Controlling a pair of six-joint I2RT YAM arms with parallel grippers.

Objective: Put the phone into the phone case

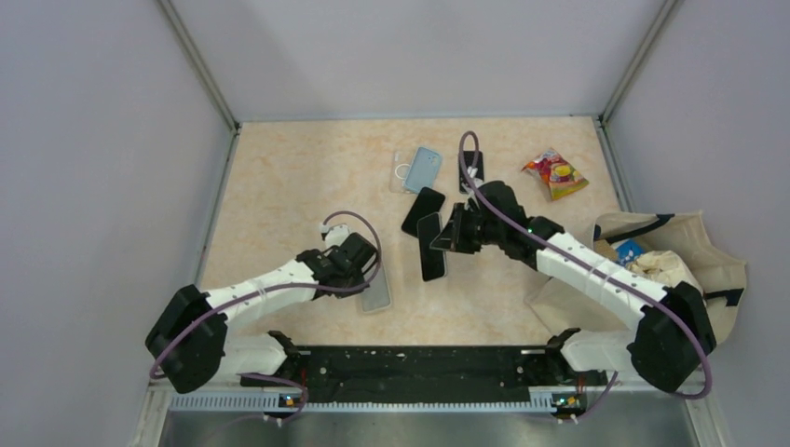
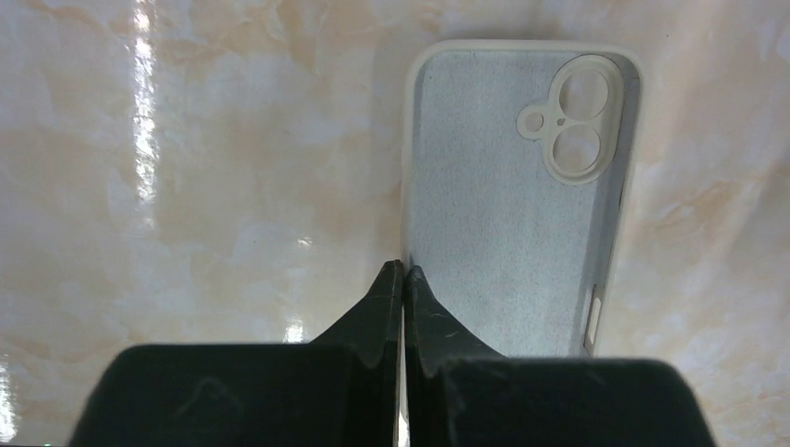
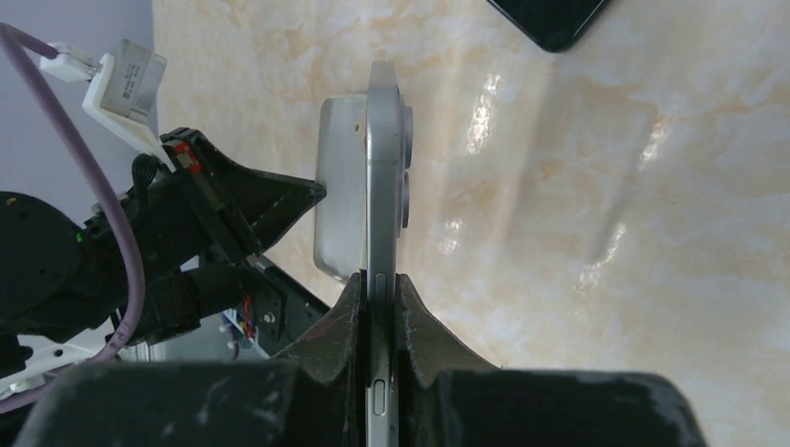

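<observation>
The pale phone case [image 2: 503,196] lies open side up on the table, camera cutouts at its far end. It also shows in the top view [image 1: 378,294]. My left gripper [image 2: 403,268] is shut on the case's left side wall, one finger outside and one inside; in the top view it [image 1: 365,272] is at the case's upper left edge. My right gripper [image 3: 380,277] is shut on a silver-edged phone [image 3: 382,158], held edge-on above the table with its camera bumps to the right. In the top view the phone [image 1: 431,253] hangs dark side up right of the case, out from the right gripper [image 1: 445,237].
Behind the held phone lie a black phone [image 1: 422,210], a blue case [image 1: 425,168], a clear case [image 1: 401,171] and another black phone [image 1: 471,173]. A snack bag [image 1: 555,174] lies at the back right. A beige tote bag [image 1: 675,261] sits at the right edge.
</observation>
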